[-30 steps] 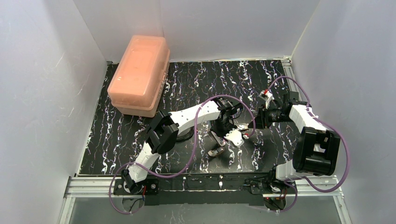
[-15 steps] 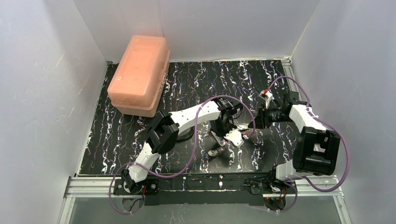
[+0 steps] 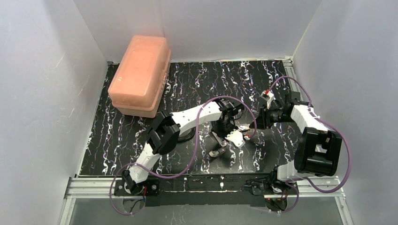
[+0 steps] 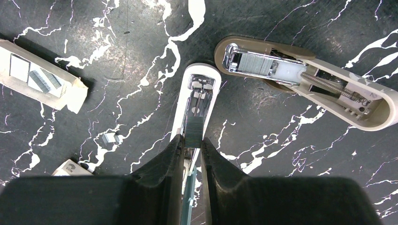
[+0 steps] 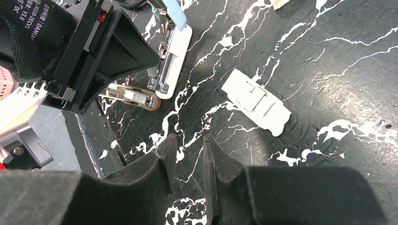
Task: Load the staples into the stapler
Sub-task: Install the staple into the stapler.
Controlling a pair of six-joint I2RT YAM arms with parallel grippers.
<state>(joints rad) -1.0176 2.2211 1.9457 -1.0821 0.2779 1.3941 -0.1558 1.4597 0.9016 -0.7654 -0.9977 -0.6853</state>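
Note:
In the left wrist view my left gripper (image 4: 191,138) is shut on a short dark-grey strip of staples (image 4: 193,131). The strip sits over the silver channel of the opened stapler (image 4: 197,91), which lies on the mat on its white base. Its light-blue lid (image 4: 190,197) shows below, between my fingers. The right wrist view shows the same stapler (image 5: 174,56) with the blue lid (image 5: 172,13) raised. My right gripper (image 5: 187,140) hovers above the mat to the stapler's right, open, with nothing between its fingers.
A second, tan stapler (image 4: 305,77) lies open beside the first, with staples in its channel. A tan cardboard sleeve (image 4: 40,79) holding staples and a loose staple piece (image 4: 110,137) lie to the right. A small white block (image 5: 256,101) lies near my right gripper. A pink lidded box (image 3: 140,75) stands at the back left.

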